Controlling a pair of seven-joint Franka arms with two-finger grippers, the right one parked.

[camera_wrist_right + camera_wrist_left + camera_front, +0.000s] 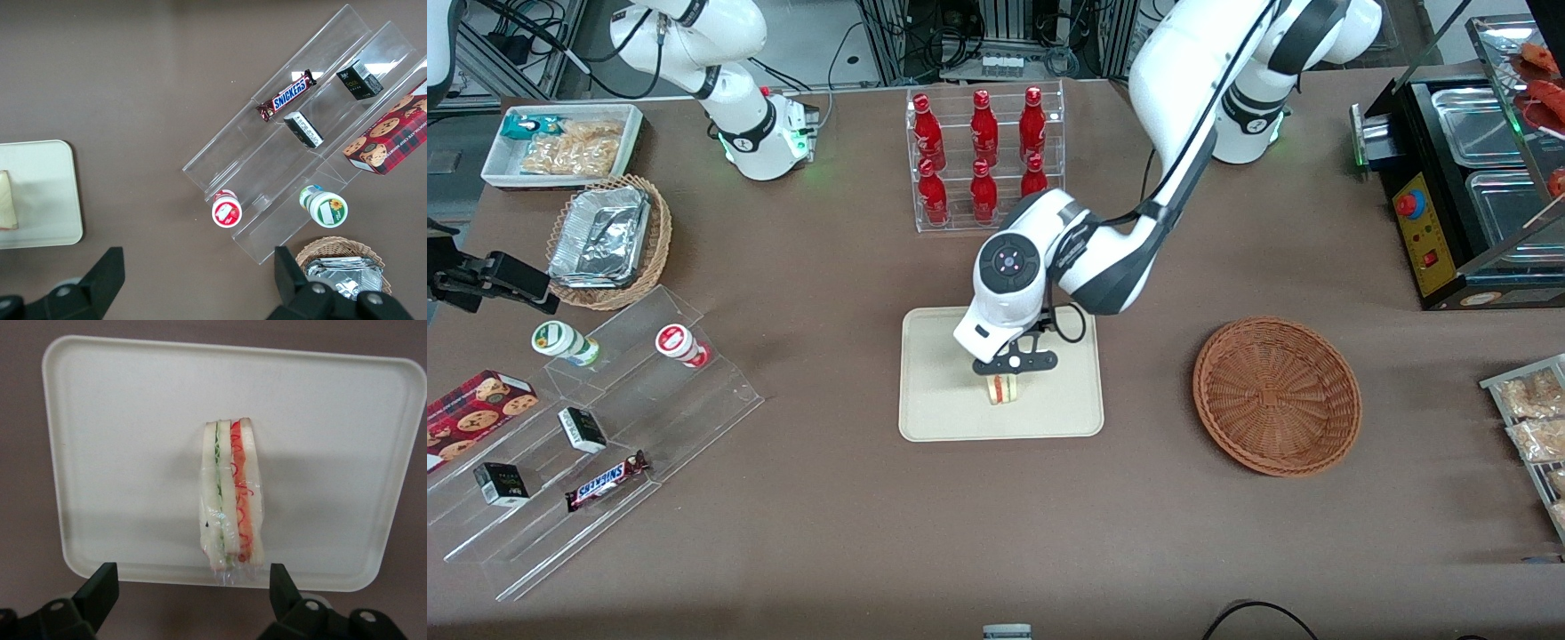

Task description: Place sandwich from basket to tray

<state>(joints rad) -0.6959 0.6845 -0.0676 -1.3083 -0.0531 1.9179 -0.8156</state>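
The sandwich [1003, 389] [230, 500] stands on its edge on the beige tray [934, 400] [120, 420], wrapped in clear film, with green and red filling showing. It sits near the middle of the tray. My left gripper [1009, 373] [190, 587] hangs well above it, open, its black fingers [100, 587] spread wide with nothing between them. The reddish-brown wicker basket [1276, 396] lies empty beside the tray, toward the working arm's end of the table. The right wrist view catches the tray's corner [47, 193] and a slice of the sandwich [7, 200].
A clear rack of red bottles [983, 160] stands farther from the front camera than the tray. Toward the parked arm's end are stepped acrylic shelves with snacks [605, 418], a tan basket of foil trays [609, 240] and a white bin [560, 147]. A black appliance [1467, 196] stands past the basket.
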